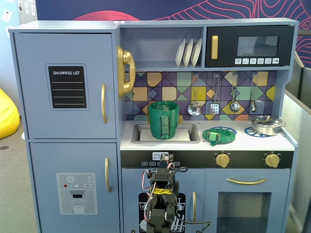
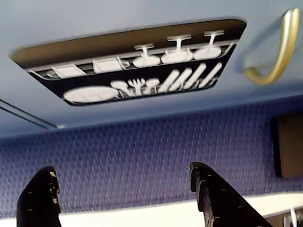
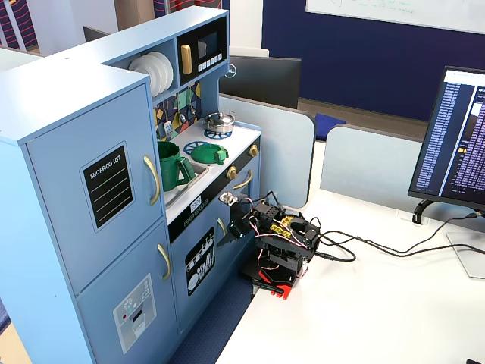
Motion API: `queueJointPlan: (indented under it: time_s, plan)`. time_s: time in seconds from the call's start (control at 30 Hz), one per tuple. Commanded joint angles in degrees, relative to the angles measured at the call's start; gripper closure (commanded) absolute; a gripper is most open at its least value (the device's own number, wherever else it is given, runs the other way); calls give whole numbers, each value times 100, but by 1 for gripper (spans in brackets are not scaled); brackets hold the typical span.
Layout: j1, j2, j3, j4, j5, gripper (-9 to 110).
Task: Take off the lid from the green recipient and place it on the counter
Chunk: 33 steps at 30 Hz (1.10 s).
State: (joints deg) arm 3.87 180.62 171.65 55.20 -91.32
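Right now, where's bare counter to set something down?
Bare patch between the lid on the near burner and the steel pot at the right end, plus the front strip of the counter there. The sink is filled by the green recipient. The gripper is down by the cabinet door, jaws open.

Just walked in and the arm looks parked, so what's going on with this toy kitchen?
Nothing is being handled right now. The green recipient stands open in the sink recess, and the lid already lies flat on the counter, over a printed burner ring, apart from the steel pot. The arm is folded low in front of the cabinet; its gripper is open and empty, facing the dishwasher panel.
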Motion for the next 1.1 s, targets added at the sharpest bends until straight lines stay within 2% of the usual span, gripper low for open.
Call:
queueJointPlan:
  time_s: [0.0,0.1,0.3,0.4,0.53,0.63,1.07]
  plan:
    - [-123,141,0,-44,193,75]
    - [-132,141,0,387,185,78]
    - [-88,141,9,2382,-765,78]
    - [-62,141,9,2944,-879,78]
    - [44,141,9,3138,-299,78]
    - [62,149,9,3243,598,78]
    - [70,149,9,3261,457,79]
